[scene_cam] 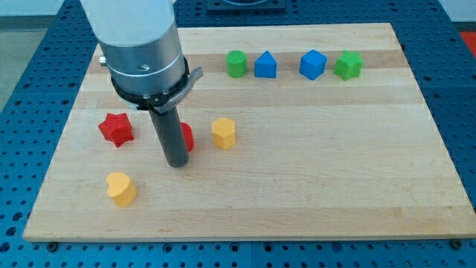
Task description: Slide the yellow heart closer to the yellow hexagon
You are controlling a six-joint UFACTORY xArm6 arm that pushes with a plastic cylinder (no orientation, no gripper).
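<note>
The yellow heart (120, 187) lies near the board's lower left. The yellow hexagon (223, 132) lies up and to its right, near the middle of the board. My tip (177, 162) rests on the board between them, closer to the hexagon. It stands right in front of a red block (186, 137) and hides most of it, so that block's shape cannot be made out. The tip is apart from the heart, to its upper right.
A red star (116, 129) lies at the left, above the heart. Along the top edge stand a green cylinder (236, 63), a blue triangular block (265, 65), a blue cube (313, 65) and a green star-like block (348, 65). The wooden board (320, 171) sits on a blue perforated table.
</note>
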